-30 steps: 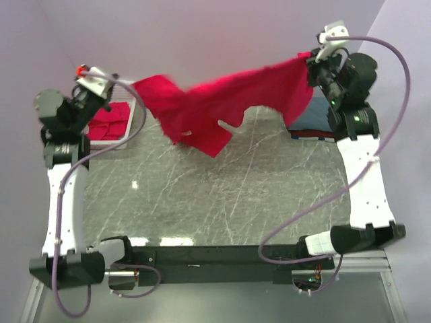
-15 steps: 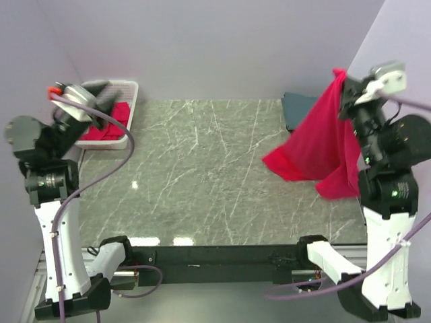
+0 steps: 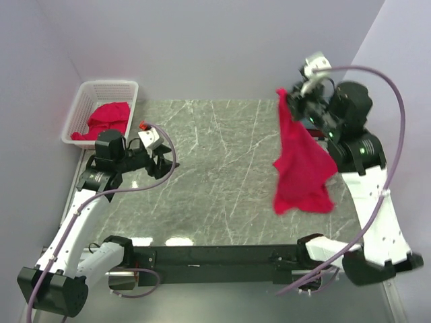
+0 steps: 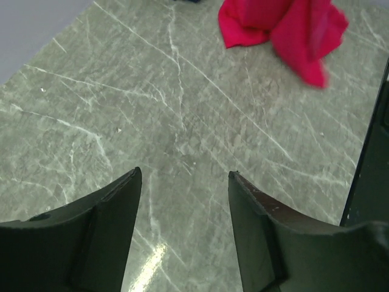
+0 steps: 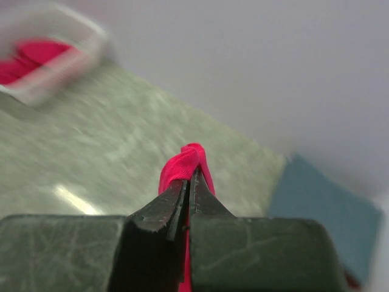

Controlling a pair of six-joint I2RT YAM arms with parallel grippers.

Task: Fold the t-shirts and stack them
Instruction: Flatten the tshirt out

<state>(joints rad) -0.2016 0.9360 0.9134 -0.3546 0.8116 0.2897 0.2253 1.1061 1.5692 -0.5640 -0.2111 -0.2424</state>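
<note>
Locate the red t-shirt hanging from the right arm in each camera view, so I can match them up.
Top external: the red t-shirt hangs right of centre from the right pincer, above the table's right side.
Left wrist: top right corner, on the far side of the table.
Right wrist: centre, bunched just past the shut fingertips.
Shared landmark: the grey marble tabletop, which shows in all three views.
</note>
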